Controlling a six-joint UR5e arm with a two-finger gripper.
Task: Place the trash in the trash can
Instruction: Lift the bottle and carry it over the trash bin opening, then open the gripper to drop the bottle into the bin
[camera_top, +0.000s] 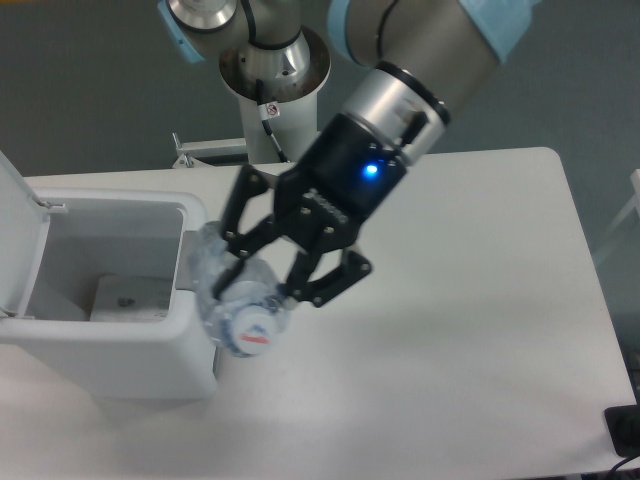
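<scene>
My gripper (260, 285) is shut on the clear bluish plastic bottle (240, 318). It holds the bottle tilted, pale cap toward the camera, high above the table and against the right wall of the trash can (120, 345). The can is a white boxy bin at the left of the table, with its lid (18, 235) swung open to the left. A whitish flat thing (130, 298) lies on the bin's floor; I cannot tell whether it is the plastic bag. The far end of the bottle reaches the bin's right rim.
The arm's base column (272, 75) stands at the back behind the table. A small metal bracket (182, 152) sits at the table's back edge. A dark object (625, 432) shows at the lower right corner, off the table (470, 330).
</scene>
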